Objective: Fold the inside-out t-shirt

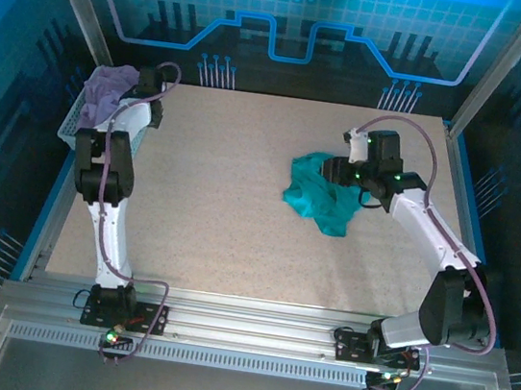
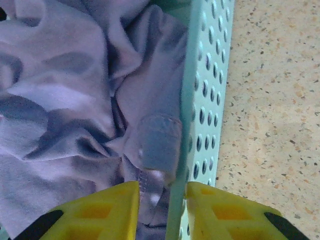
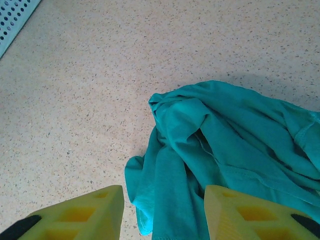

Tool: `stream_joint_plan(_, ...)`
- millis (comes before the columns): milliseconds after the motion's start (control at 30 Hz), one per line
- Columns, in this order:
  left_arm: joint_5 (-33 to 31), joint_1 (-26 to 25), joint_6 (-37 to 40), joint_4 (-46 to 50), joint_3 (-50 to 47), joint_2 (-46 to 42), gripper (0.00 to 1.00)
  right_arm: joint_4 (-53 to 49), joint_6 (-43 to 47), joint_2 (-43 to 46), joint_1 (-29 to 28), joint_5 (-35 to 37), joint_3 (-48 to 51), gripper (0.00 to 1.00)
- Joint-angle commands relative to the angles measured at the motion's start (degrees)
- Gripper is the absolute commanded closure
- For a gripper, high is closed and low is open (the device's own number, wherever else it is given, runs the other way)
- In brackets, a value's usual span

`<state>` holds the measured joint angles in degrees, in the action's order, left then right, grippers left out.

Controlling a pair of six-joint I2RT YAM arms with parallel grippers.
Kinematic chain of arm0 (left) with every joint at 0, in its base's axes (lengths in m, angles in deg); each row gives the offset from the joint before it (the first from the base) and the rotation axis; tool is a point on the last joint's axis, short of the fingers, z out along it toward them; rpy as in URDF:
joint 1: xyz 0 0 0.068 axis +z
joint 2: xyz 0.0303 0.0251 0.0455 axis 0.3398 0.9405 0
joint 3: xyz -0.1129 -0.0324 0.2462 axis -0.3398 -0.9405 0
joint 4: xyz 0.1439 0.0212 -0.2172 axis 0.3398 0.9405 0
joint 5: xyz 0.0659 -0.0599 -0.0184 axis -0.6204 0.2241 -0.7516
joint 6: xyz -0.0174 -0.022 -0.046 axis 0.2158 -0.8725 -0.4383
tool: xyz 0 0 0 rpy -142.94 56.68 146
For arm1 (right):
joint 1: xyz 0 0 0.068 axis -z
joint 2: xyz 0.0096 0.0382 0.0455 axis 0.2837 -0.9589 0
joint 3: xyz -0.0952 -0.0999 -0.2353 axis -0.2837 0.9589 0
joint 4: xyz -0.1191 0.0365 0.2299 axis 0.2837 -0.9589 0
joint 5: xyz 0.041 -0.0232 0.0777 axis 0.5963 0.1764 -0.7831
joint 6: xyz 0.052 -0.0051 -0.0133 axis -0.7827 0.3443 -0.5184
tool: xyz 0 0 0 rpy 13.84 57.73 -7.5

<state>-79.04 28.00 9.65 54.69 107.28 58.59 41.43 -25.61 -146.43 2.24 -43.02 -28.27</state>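
Note:
The inside-out t-shirt (image 1: 322, 200) is a teal cloth lying crumpled in a heap on the speckled table, right of centre. In the right wrist view the t-shirt (image 3: 225, 150) spreads from the lower middle to the right edge. My right gripper (image 3: 164, 212) hovers well above its folds, open, with the cloth below the gap and nothing pinched. It sits over the heap's middle in the top view, right gripper (image 1: 345, 173). My left gripper (image 2: 162, 210) is far off at the back left, open over a basket's wall.
A pale perforated basket (image 1: 75, 119) stands at the table's back left corner, holding a lavender garment (image 1: 109, 86). In the left wrist view the lavender garment (image 2: 65, 100) lies bunched against the basket wall (image 2: 207, 100). Bare tabletop (image 1: 220, 209) lies between the arms.

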Motion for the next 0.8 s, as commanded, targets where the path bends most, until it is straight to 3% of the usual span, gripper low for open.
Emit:
stream_joint_plan(0, 0.53, -1.03, -2.52, 2.31, 2.13, -0.48, 0.66, 0.84, -0.80, -1.14, -0.90, -0.61, -0.52, 0.53)
stream_joint_plan(167, 3.65, -2.93, -5.79, 3.43, 1.42, -4.47, 0.58, 0.72, -1.32, -3.86, -1.38, 1.88, -0.27, 0.51)
stream_joint_plan(400, 8.70, -5.88, -14.64, 2.64, -3.46, -16.37, 0.33, -1.47, -2.13, -6.71, -1.65, 8.88, 1.61, 0.47)
stream_joint_plan(600, 15.07, -12.28, -22.28, -1.21, -12.48, -28.09, 0.26, -2.62, -2.13, -5.61, -6.70, 12.44, 5.55, 0.47)
stream_joint_plan(700, 22.11, -15.46, -27.82, -5.38, -19.94, -33.55, 0.25, -1.76, -2.15, -7.61, -7.01, 13.86, 6.53, 0.51)
stream_joint_plan(767, 27.38, -17.47, -31.67, -9.45, -25.99, -36.63, 0.25, -1.29, -1.74, -9.42, -6.99, 13.51, 6.03, 0.63)
